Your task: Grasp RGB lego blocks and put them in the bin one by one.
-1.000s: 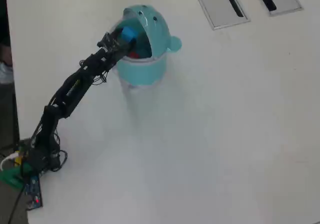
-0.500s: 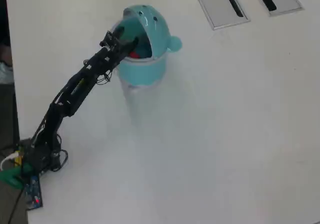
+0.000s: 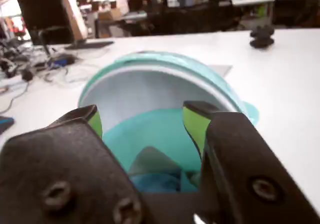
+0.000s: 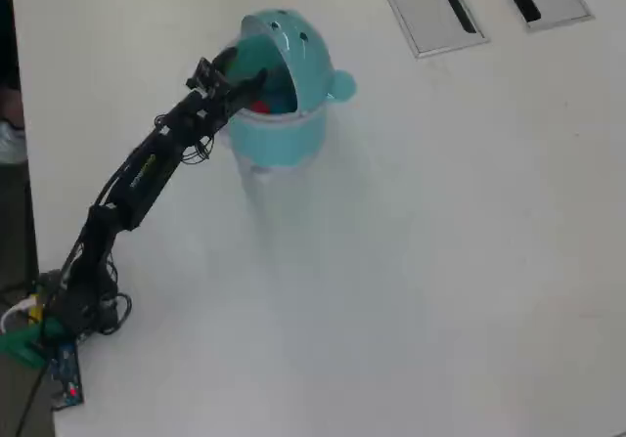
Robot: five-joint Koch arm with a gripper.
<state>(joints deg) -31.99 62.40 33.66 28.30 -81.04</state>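
The bin (image 4: 277, 129) is seen standing upright on the white table (image 4: 440, 261), its long axis vertical and its mouth turned toward the gripper (image 4: 245, 77). The domed lid (image 4: 298, 51) is tipped back on the far side of the opening, away from the gripper, with two dark dots showing on it in the overhead view. The side knob (image 4: 341, 86) sticks out on the side of the bin away from the arm.

In the wrist view the gripper (image 3: 142, 119) is held just in front of the mouth, its jaws part open with nothing between them. Past the two green-faced fingers (image 3: 196, 125) the pale underside of the lid (image 3: 150, 91) is shown, and low inside the bin (image 3: 240, 101) a light blue block (image 3: 155, 181) is made out.

Only in the overhead view is a red block (image 4: 260, 106) visible inside the bin, just beyond the gripper. A yellow-green block cannot be made out in either view.
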